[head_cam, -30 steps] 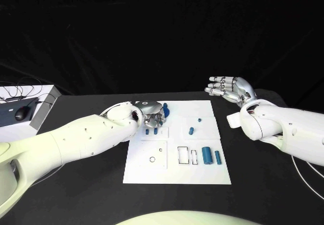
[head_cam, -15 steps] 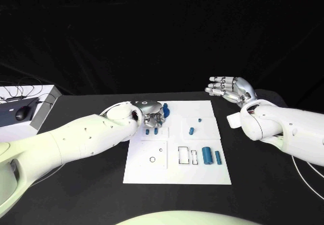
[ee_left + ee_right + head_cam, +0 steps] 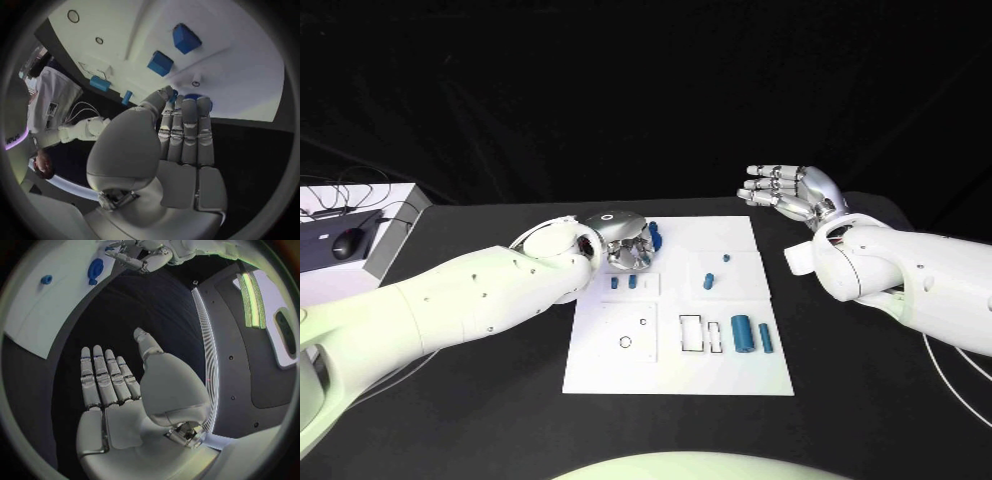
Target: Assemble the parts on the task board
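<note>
Blue part [image 3: 655,236] lengthwise, toward board's far edge

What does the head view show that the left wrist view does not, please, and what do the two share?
Head view alone: the right hand, held with fingers apart beyond the task board's far right corner, holding nothing; a white box with a mouse at the table's left edge; and the board's near edge.

Left wrist view alone: the left hand's fingers laid straight together, their tips at a blue part.

Both: the white board and two small blue parts standing near the left hand.
</note>
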{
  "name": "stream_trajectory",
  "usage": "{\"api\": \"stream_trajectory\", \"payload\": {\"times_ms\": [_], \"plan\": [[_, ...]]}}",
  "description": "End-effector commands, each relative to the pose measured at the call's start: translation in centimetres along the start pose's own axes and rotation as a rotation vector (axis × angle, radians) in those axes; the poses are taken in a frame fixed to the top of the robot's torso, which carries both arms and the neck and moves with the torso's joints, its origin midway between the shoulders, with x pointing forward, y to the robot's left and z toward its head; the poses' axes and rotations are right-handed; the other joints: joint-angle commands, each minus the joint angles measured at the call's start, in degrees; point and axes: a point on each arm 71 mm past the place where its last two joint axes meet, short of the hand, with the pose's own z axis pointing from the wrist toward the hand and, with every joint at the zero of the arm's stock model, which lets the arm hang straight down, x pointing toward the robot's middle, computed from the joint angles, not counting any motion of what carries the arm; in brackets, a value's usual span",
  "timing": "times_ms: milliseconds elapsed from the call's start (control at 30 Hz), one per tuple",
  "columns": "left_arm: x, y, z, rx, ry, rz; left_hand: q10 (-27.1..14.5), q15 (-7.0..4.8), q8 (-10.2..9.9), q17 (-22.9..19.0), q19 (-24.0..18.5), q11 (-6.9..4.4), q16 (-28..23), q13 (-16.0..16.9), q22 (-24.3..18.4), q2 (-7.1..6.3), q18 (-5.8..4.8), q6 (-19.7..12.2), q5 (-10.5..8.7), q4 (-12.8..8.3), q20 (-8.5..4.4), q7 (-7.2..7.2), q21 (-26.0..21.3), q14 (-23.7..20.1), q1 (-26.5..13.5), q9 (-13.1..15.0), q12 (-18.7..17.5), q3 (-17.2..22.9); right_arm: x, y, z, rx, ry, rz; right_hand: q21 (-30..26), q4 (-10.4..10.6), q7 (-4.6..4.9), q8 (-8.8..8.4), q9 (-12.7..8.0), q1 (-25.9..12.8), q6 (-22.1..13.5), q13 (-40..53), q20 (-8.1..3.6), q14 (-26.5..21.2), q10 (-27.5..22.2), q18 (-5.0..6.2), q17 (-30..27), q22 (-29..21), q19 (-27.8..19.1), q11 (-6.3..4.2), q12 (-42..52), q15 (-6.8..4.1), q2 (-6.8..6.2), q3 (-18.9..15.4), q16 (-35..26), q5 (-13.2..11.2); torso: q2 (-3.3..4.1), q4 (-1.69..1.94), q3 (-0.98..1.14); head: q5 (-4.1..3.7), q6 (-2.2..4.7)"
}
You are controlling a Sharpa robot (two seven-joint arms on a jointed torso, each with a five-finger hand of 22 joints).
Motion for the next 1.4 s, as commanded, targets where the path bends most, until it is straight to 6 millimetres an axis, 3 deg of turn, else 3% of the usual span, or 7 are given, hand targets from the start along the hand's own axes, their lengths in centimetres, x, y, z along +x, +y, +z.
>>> {"api": "stream_trajectory", "payload": {"times_ms": [33, 267, 467, 767, 1400], "plan": [[-0.7, -0.4, -0.1, 0.021, -0.036, -0.031, -0.01, 0.09, -0.25, 0.05, 0.08, 0.26, -0.17, 0.01, 0.09, 0.26, 0.49, -0.2, 0.06, -0.33, -0.01, 0.34, 0.27, 0.34, -0.07, 0.0, 0.03, -0.12, 0.1, 0.1, 0.0, -0.019, 0.011, -0.003, -0.07, 0.2, 3.38, -0.18, 0.02, 0.12, -0.57, 0.05, 0.0, 0.06, -0.31, -0.18, 0.01, 0.01, -0.04, 0.1, -0.16, 0.05, 0.13, -0.29, 0.11, 0.35, -0.03, 0.05, 0.01, -0.01, 0.01], [-1.8, -0.1, -1.0, 0.011, -0.044, -0.051, 0.04, 0.13, -0.23, 0.19, 0.14, 0.29, -0.24, 0.02, 0.18, 0.14, 0.65, -0.18, 0.06, -0.38, 0.14, 0.4, 0.21, 0.37, -0.24, 0.01, 0.04, -0.02, 0.0, 0.1, 0.0, -0.017, 0.009, -0.004, -0.07, 0.2, 3.38, -0.18, 0.02, 0.12, -0.57, 0.05, 0.0, 0.06, -0.31, -0.18, 0.01, 0.01, -0.04, 0.1, -0.16, 0.05, 0.13, -0.29, 0.11, 0.35, -0.08, 0.11, 0.06, 0.08, -0.12], [-2.0, 0.8, -2.0, -0.009, -0.037, -0.055, -0.05, 0.15, -0.25, 0.24, 0.11, 0.31, -0.3, 0.0, 0.17, 0.04, 0.64, -0.26, 0.07, -0.33, 0.17, 0.39, 0.1, 0.31, -0.33, -0.01, 0.03, -0.05, -0.1, 0.1, 0.0, -0.017, 0.009, -0.005, -0.07, 0.2, 3.38, -0.18, 0.02, 0.12, -0.57, 0.05, 0.0, 0.06, -0.31, -0.18, 0.01, 0.01, -0.04, 0.1, -0.16, 0.05, 0.13, -0.29, 0.11, 0.35, 0.02, 0.07, -0.04, 0.01, -0.12], [-1.3, 1.7, -3.0, -0.034, -0.026, -0.064, -0.02, 0.16, -0.23, 0.32, 0.18, 0.33, -0.27, 0.01, 0.18, -0.14, 0.61, -0.25, 0.1, -0.26, 0.14, 0.47, 0.03, 0.41, -0.37, 0.0, 0.04, -0.08, -0.1, 0.1, 0.0, -0.017, 0.009, -0.006, -0.07, 0.2, 3.38, -0.18, 0.02, 0.12, -0.57, 0.05, 0.0, 0.06, -0.31, -0.18, 0.01, 0.01, -0.04, 0.1, -0.16, 0.05, 0.13, -0.29, 0.11, 0.35, 0.03, 0.07, -0.09, 0.05, -0.16], [0.0, 3.1, -3.3, -0.07, -0.022, -0.055, -0.01, 0.16, -0.23, 0.39, 0.32, 0.36, -0.39, 0.02, 0.21, -0.26, 0.61, -0.3, 0.07, -0.22, 0.08, 0.55, -0.09, 0.44, -0.12, 0.0, 0.06, 0.15, 0.0, 0.1, 0.0, -0.017, 0.01, -0.006, -0.07, 0.18, 3.39, -0.17, 0.03, 0.17, -0.57, 0.04, 0.02, -0.14, -0.43, -0.19, 0.0, 0.0, -0.14, 0.11, -0.17, 0.06, 0.11, -0.23, 0.09, 0.34, 0.03, 0.0, 0.02, 0.09, -0.17]]}}
